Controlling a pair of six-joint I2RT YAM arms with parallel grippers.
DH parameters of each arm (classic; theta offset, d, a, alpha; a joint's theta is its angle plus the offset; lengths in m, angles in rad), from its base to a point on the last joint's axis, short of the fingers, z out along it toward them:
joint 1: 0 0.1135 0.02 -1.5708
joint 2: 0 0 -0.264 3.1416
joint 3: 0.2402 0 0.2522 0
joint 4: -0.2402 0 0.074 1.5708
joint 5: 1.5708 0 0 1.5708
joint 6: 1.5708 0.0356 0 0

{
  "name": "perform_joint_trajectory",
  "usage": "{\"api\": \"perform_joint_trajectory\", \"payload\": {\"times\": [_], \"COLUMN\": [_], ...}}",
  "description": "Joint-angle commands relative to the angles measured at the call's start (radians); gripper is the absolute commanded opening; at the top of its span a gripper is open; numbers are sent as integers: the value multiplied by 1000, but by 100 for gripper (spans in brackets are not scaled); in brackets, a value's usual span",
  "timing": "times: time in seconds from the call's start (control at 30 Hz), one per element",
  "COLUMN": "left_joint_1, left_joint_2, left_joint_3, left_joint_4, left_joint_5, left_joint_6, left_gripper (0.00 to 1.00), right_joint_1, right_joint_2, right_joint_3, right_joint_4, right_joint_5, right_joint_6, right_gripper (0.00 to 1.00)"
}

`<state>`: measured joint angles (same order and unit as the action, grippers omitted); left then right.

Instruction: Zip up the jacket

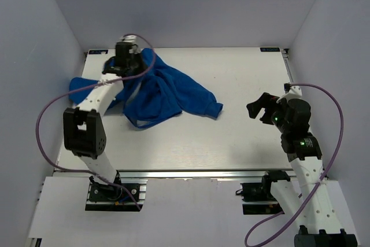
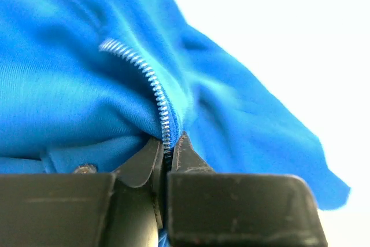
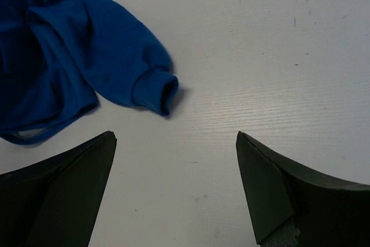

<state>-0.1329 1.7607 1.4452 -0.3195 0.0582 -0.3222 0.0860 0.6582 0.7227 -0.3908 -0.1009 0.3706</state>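
jacket (image 1: 165,93): crumpled, far left on table (image 1: 248,73)
left gripper (image 2: 167,148): closed on jacket's zipper (image 2: 151,82); teeth curve away from it
right gripper (image 3: 175,135): wide open, empty, well right of jacket

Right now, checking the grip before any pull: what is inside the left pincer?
The pale zipper of the jacket runs down into the left pincer, pinched between its shut fingers along with blue fabric. Whether the slider is in there cannot be seen, because the fingers cover that spot.
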Motion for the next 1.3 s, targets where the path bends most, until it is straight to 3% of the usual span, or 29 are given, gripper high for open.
{"api": "perform_joint_trajectory", "payload": {"times": [0.0, 0.1, 0.13, 0.17, 0.23, 0.27, 0.33, 0.37, 0.53, 0.63, 0.83, 0.87, 0.9, 0.97, 1.17, 1.27], "left_joint_1": [-184, -309, -345, -359, -381, -381, -381, -381, -381, -378, -370, -370, -370, -370, -370, -372], "left_joint_2": [-187, -291, -300, -309, -363, -389, -467, -493, -576, -546, -371, -348, -293, -238, -126, -93], "left_joint_3": [-44, -115, -127, -141, -216, -244, -301, -313, -319, -295, -253, -247, -230, -215, -298, -358], "left_joint_4": [95, 80, 6, -21, -73, -88, -174, -208, -369, -414, -357, -334, -311, -299, -218, -168], "left_joint_5": [218, 183, 175, 190, 201, 203, 105, 56, -359, -442, -379, -362, -339, -284, -213, -196], "left_joint_6": [8, -44, -72, -98, -116, -118, -135, -155, -231, -284, -291, -285, -287, -285, -273, -278], "left_gripper": [0, 0, 0, 15, 21, 39, 93, 98, 98, 98, 98, 98, 98, 98, 98, 98], "right_joint_1": [-3, -3, -3, -2, -3, -2, -3, -3, -3, -2, 136, 224, 269, 340, 354, 354], "right_joint_2": [-19, -23, -23, -22, -14, -12, -2, 3, 69, 128, 318, 348, 378, 501, 823, 969], "right_joint_3": [0, 1, 0, 1, 10, 12, 17, 15, 9, 27, 181, 205, 233, 332, 550, 627], "right_joint_4": [9, -9, -13, -16, -31, -36, -45, -42, 32, 82, 116, 122, 125, 110, 18, -17], "right_joint_5": [-37, -40, -42, -43, -48, -49, -48, -46, -124, -195, -149, -105, 5, 81, 263, 279], "right_joint_6": [-7, -6, -6, -9, -16, -21, -32, -30, -32, -29, -29, -30, -45, -36, 122, 149], "right_gripper": [89, 89, 89, 89, 89, 89, 89, 89, 89, 89, 89, 89, 90, 89, 89, 80]}}
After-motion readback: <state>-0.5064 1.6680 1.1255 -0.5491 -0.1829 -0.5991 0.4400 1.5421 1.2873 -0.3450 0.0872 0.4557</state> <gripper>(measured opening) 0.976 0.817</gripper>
